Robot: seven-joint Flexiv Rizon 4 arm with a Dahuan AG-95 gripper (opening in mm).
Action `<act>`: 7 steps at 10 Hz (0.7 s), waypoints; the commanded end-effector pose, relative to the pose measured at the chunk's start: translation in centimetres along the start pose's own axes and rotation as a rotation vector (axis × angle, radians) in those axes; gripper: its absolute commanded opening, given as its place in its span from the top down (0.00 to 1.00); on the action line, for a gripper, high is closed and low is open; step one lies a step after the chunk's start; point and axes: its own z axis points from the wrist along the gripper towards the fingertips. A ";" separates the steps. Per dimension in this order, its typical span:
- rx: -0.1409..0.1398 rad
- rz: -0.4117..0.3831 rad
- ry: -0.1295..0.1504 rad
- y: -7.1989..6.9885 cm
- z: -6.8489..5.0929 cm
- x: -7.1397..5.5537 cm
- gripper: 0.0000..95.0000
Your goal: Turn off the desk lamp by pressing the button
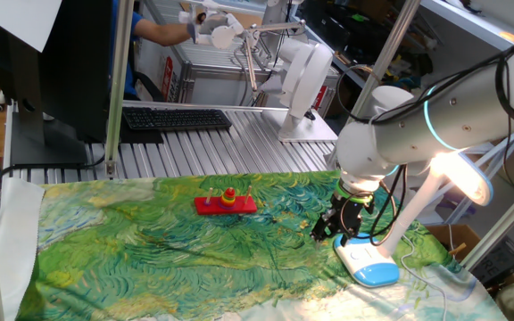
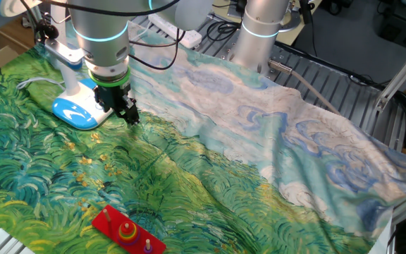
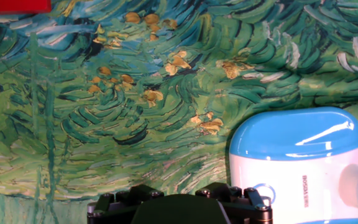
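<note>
My fingers are spread; my gripper point(image 1: 324, 230) hangs just beside the desk lamp point(image 1: 391, 232), lit, near the table's corner. Its button point(image 3: 263, 192) looks flush and stiff: press lightly, since the light base may slide on the cloth point(image 1: 168, 250).

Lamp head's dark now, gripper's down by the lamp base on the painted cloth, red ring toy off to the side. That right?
Not quite: the desk lamp is lit; one fixed view shows its head glowing. The rest holds: the gripper is low beside the lamp base on the painted cloth, with the red ring toy apart from them.
</note>
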 end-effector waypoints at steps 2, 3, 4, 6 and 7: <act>-0.016 -0.019 0.005 0.1 0.0 -0.1 0.40; -0.017 -0.004 0.006 0.1 0.0 -0.1 0.40; -0.037 0.032 0.008 0.1 0.0 -0.1 0.40; -0.094 0.055 0.012 0.1 0.0 -0.1 0.40; -0.096 0.049 0.013 0.1 0.0 -0.1 0.40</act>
